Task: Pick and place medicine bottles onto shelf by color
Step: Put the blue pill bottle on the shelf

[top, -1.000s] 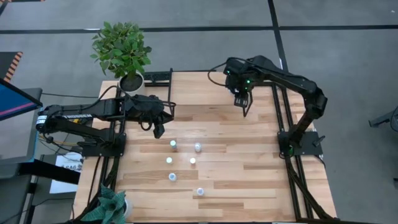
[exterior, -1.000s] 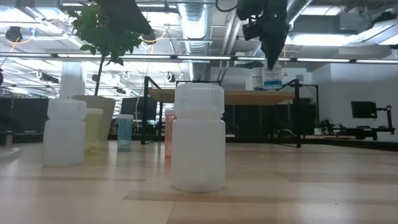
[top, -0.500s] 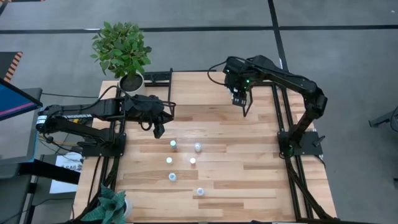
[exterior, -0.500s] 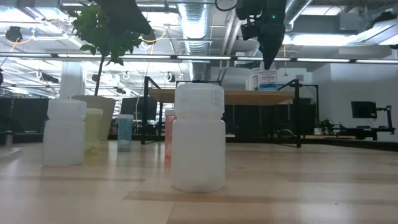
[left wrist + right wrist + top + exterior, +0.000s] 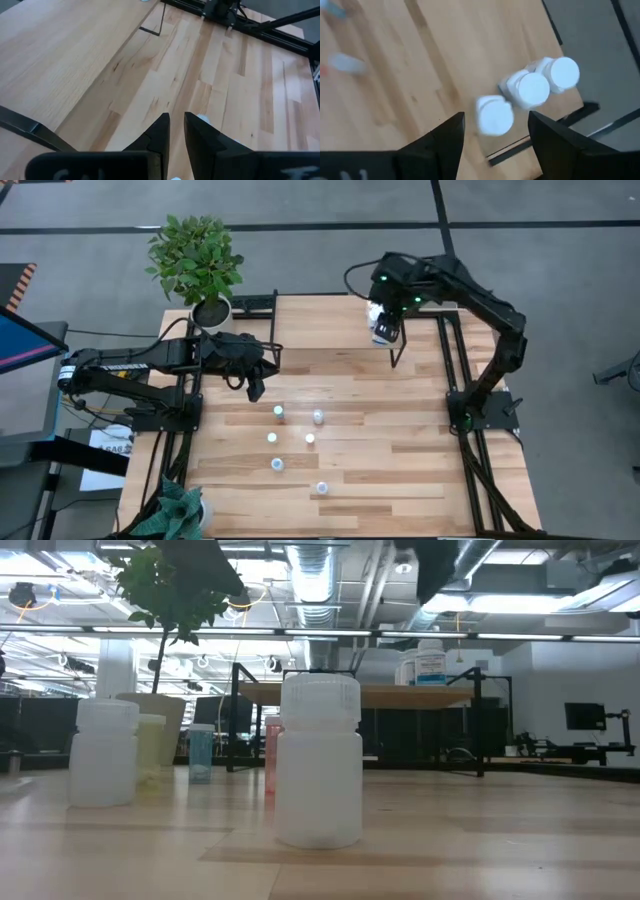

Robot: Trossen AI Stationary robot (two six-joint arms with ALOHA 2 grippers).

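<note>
The right gripper [image 5: 495,132] has risen off the shelf [image 5: 360,692] at the desk's [image 5: 400,450] 1 o'clock, jaws released, leaving three white bottles [image 5: 532,90] grouped there. The left gripper [image 5: 176,131], jaws clenched and empty, waits at 9 o'clock; six bottles [image 5: 278,412] remain to sort.

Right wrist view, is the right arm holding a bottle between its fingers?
No, the right gripper is open and empty above three white bottles standing on the shelf.

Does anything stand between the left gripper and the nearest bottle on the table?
Nothing visible: only bare table lies between the left gripper and that bottle. The right gripper hangs over the shelf.
</note>
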